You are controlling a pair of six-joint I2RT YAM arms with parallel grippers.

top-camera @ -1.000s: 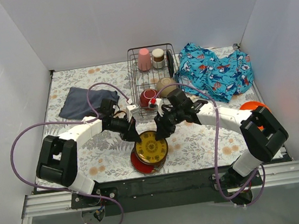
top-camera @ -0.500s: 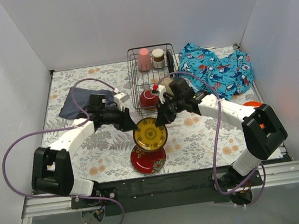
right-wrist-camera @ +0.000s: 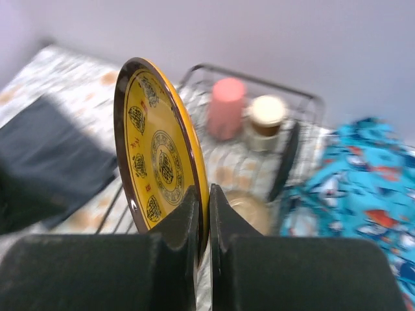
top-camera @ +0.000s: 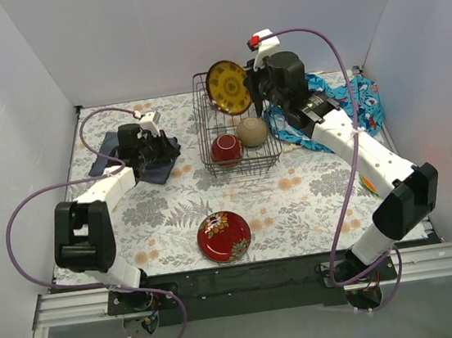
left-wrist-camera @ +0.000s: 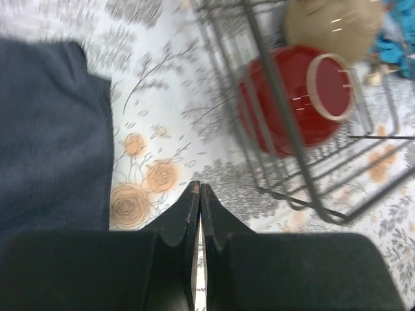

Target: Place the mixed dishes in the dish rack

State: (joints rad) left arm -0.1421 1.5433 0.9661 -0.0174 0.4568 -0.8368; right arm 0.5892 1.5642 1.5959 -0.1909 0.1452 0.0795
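My right gripper [top-camera: 251, 92] is shut on the rim of a yellow-brown plate [top-camera: 227, 87] and holds it on edge above the back of the black wire dish rack [top-camera: 206, 142]. The same plate [right-wrist-camera: 155, 155] shows in the right wrist view, with a pink cup [right-wrist-camera: 227, 107], a metallic cup [right-wrist-camera: 264, 120] and a dark plate [right-wrist-camera: 284, 161] in the rack below. A dark red bowl [top-camera: 225, 148] and a tan bowl [top-camera: 252, 131] lie in the rack's front. My left gripper [top-camera: 166, 150] is shut and empty over the dark navy cloth [top-camera: 129, 154]. A dark red plate [top-camera: 223, 236] lies near the front edge.
The blue patterned cloth [top-camera: 342, 105] lies right of the rack. An orange plate [top-camera: 368, 180] is mostly hidden behind my right arm at the right edge. White walls enclose the table on three sides. A purple cable loops off each arm.
My right gripper has lifted the yellow-brown plate from above the red plate up and back over the rack. My left gripper has let go and drawn back left to the navy cloth.
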